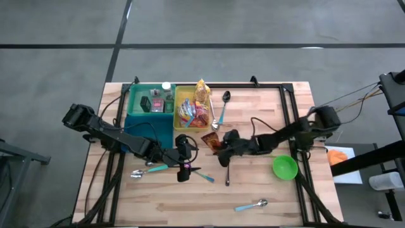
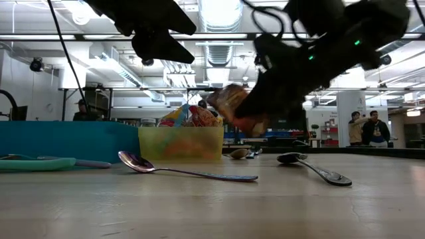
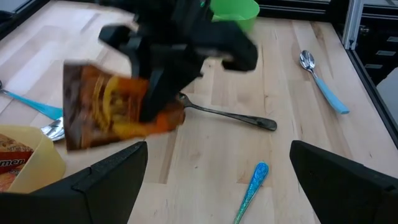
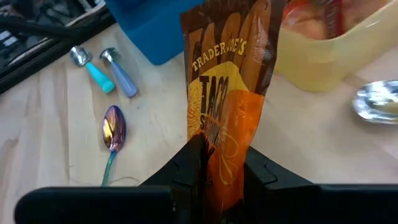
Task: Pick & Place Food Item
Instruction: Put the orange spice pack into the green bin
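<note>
Your right end effector (image 4: 214, 163) is closed on the lower edge of a taco sauce packet (image 4: 230, 93) and holds it in the air, clear of the desk (image 1: 266, 183). In the high view the packet (image 1: 211, 140) hangs close to the middle of the desk, just at the 6 o'clock side of the yellow bin (image 1: 183, 95), which already holds other food packets. The bin stands at about 12 o'clock from the desk's middle, with the blue bin (image 1: 149, 123) touching it on the 9 o'clock side.

Your left end effector (image 1: 183, 170) is fully open and empty. It hovers near the packet, at about 7 o'clock from it, above a blue-handled spoon (image 1: 204, 176).

Please take care of these risks:

- The grip is only on a thin edge of the packet. The packet is soft, so I think it can slip out or swing if you move fast.
- The two arms are near each other. If you carry the packet toward 9 o'clock, they can collide.
- A dark spoon (image 1: 227, 172) lies at 6 o'clock of the right end effector. A low pass can push it.
- If you release too early, the packet can catch on the yellow bin's wall and fall outside.
</note>
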### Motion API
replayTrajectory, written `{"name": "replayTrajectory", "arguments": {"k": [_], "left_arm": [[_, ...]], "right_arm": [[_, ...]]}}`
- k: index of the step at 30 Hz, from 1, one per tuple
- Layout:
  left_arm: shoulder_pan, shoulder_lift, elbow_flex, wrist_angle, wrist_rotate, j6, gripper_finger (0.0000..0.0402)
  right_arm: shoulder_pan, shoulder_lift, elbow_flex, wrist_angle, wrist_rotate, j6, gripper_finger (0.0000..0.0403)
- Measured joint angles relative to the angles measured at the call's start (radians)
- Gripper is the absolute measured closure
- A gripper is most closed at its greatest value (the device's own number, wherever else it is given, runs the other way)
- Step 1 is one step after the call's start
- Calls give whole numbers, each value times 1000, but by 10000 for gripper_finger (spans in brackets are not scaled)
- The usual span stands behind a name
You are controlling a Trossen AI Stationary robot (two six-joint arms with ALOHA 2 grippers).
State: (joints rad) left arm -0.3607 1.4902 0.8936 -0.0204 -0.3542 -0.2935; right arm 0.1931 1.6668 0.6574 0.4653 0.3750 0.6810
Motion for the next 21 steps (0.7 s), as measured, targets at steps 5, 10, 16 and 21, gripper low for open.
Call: {"name": "replayTrajectory", "arguments": {"k": [5, 10, 16, 21], "left_arm": [[0, 0, 0, 0, 0, 0, 6], [0, 0, 0, -2, 0, 0, 6], [0, 0, 0, -8, 0, 0, 6], [0, 0, 0, -9, 0, 0, 6]], "right_arm": [[-51, 113, 82, 47, -70, -27, 347], [-74, 221, 187, 44, -154, -63, 347], [-83, 330, 302, 37, -190, -95, 347], [-85, 401, 414, -16, -194, -114, 347]]}}
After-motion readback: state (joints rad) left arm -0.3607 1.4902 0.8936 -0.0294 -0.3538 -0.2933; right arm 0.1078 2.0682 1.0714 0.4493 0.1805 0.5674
